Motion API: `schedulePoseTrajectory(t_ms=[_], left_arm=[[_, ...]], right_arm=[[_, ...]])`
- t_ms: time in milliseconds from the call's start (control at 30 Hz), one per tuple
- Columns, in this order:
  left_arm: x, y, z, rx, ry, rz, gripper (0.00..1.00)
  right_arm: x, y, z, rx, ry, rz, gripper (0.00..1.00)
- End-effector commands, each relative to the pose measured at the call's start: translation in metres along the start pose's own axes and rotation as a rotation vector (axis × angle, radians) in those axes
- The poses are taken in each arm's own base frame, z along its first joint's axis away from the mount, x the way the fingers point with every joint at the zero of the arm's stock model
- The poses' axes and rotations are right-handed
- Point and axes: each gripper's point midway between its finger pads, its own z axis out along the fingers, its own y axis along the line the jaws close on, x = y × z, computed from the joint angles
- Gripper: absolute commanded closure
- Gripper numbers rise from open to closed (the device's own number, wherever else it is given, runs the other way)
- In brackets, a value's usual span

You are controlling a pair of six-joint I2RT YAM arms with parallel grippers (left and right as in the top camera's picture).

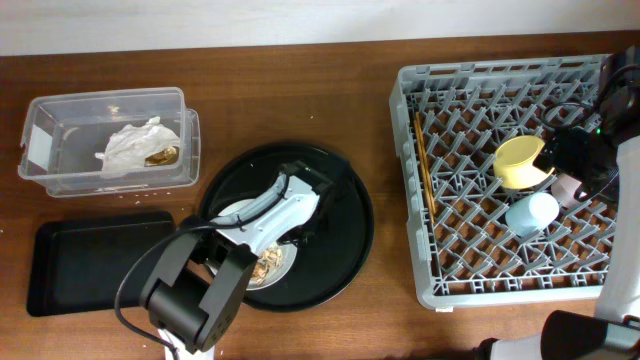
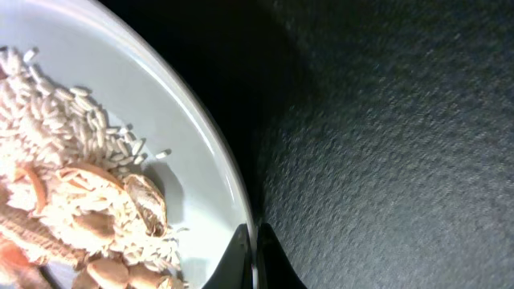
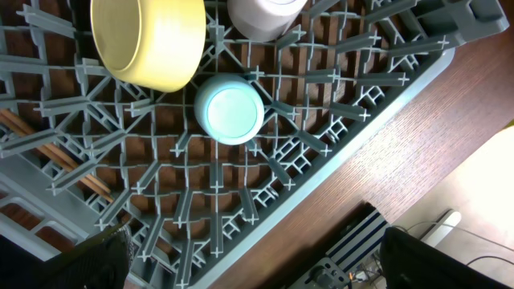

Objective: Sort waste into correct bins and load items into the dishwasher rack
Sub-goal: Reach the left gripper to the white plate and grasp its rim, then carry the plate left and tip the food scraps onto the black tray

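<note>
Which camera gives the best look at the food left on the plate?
The left wrist view: the food scraps fill its left side up close, single grains plain on the plate. Overhead shows only a small, distant patch. The right wrist view shows none.

Soiled plate [image 2: 201, 136]; yellow bowl [image 1: 520, 162] in rack [image 1: 470, 72]

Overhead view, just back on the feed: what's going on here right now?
The left gripper is pinching the rim of the plate, which sits on the round black tray with food scraps on it. The right gripper hangs open and empty over the dishwasher rack, where the yellow bowl, blue cup, pink cup and chopsticks already lie. The tissue and wrapper are in the clear tub.
</note>
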Motion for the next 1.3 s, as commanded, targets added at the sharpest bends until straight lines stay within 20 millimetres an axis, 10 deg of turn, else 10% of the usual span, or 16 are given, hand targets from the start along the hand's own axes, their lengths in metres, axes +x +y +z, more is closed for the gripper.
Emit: schedulePoseTrajectory(t_ms=[0,233,433,700,1267], left_arm=[[-0.005,0.000,-0.014,-0.017,0.007,-0.011,0.99],[-0.035,0.036,-0.048,-0.103,0.006,-0.082,0.99],[-0.090,0.113,-0.084,-0.122,0.017,-0.306,0.99],[-0.124,0.205,-0.062,0.279,0.201,-0.467,0.99],[-0.120,0.263,-0.154,0.699,-0.011,-0.539,0.99]], right_arm=[[-0.001,-0.007,-0.004,0.013,-0.020,0.017,0.01],[-0.001,-0.007,-0.004,0.014,-0.020,0.017,0.02],[-0.001,-0.007,-0.004,0.014,-0.020,0.017,0.01],[-0.001,-0.007,-0.004,0.013,-0.020,0.017,0.01],[-0.001,-0.007,-0.004,0.014,-0.020,0.017,0.01]])
